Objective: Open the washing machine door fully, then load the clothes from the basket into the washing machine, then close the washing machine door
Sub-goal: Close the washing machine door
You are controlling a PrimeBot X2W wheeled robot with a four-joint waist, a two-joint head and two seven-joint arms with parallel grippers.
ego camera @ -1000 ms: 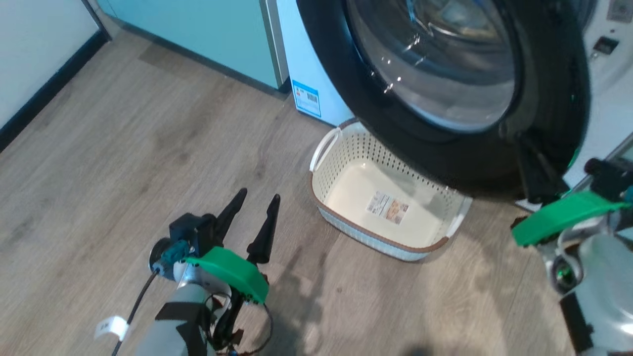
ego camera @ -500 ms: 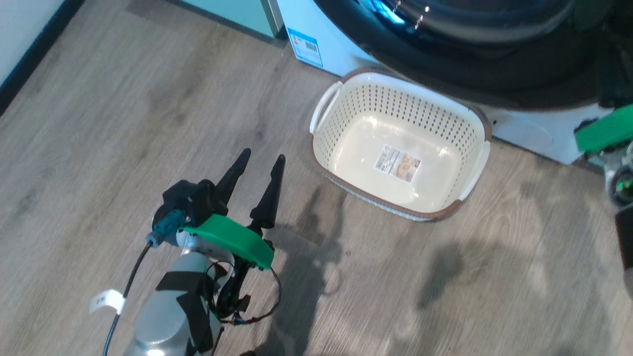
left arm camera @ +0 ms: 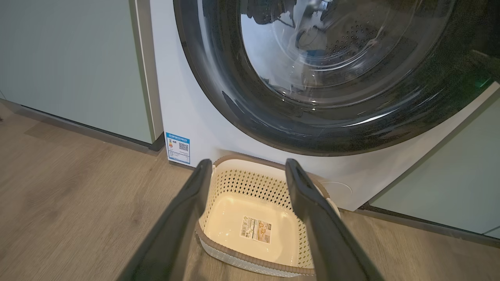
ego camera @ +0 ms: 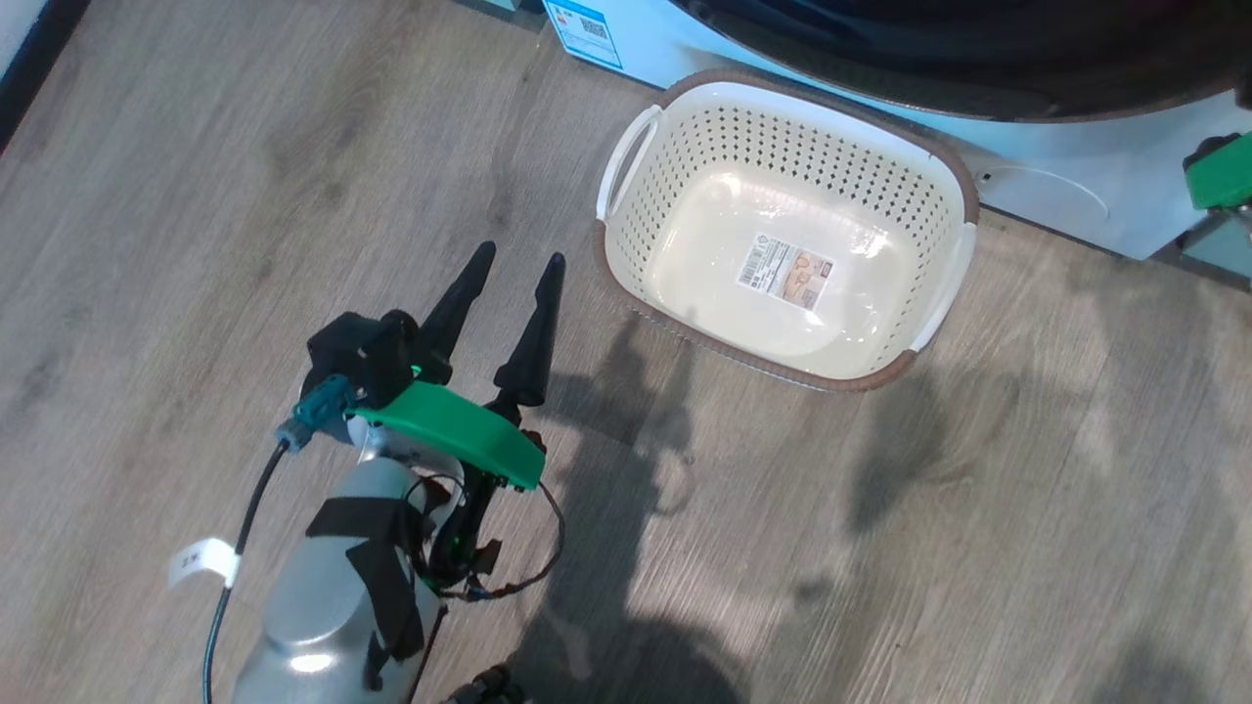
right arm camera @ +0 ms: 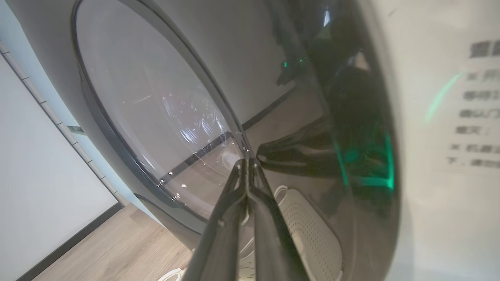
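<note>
Head view looks down on the small cream perforated plastic basket [ego camera: 704,147] on the wooden floor [ego camera: 196,196], a printed label [ego camera: 785,272] on its base, with the left gripper [ego camera: 520,256] at its 8 o'clock, jaws spread wide. Left wrist view adds the large round glossy black-rimmed washing machine door [left arm camera: 332,70] at the basket's 12 o'clock. Right wrist view shows the right gripper [right arm camera: 246,160], jaws pressed together, close against that door's glass.

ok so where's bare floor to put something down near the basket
Bare floor lies left of the left hand, and a wide patch stretches below and right of the basket. The basket's inside is bare too. Crowded: the narrow strip between basket and washing machine, below the door.
</note>
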